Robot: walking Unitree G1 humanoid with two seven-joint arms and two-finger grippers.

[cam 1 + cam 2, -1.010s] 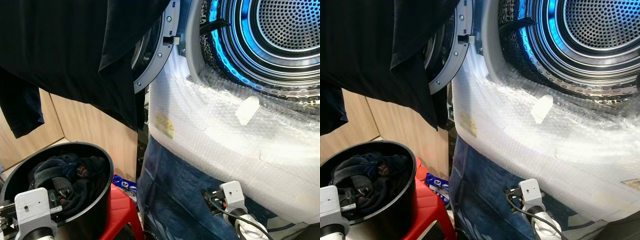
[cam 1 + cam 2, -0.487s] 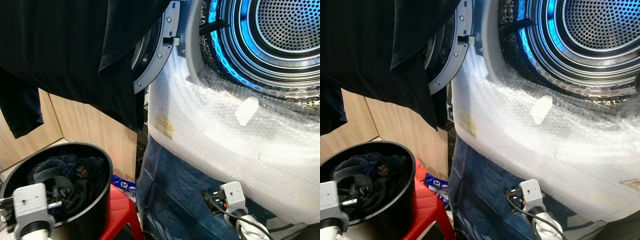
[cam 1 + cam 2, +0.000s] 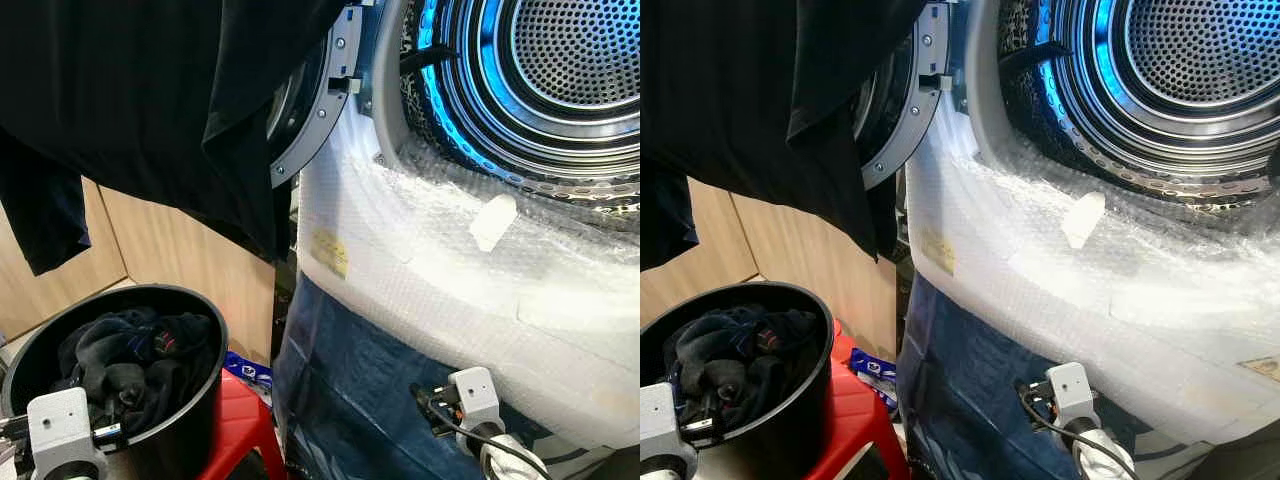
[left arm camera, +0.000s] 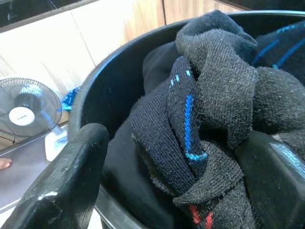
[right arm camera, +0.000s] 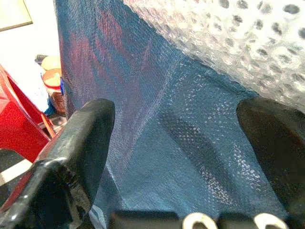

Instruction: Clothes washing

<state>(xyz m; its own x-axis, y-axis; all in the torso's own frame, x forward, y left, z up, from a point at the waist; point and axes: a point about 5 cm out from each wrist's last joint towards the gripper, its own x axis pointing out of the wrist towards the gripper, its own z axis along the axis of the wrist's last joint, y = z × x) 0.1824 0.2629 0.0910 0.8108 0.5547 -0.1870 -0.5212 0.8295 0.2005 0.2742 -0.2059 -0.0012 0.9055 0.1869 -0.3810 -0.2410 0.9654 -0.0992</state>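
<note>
While left gripper [image 4: 176, 167] fingers sit spread around the dark socks [image 4: 209, 109] in the black bucket [image 3: 190, 420], a shallow pinch risks dropping one; right gripper [image 5: 176, 157] hangs spread, idle.

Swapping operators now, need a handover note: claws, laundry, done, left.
Left claw: open, fingers either side of the dark socks in the black bucket, nothing gripped.
Right claw: open, empty, low by the blue sheet under the washer's bubble wrap.
Washer drum: door open, no clothes visible inside.
A black garment hangs over the door.
Left: grip the socks, load the drum.
</note>
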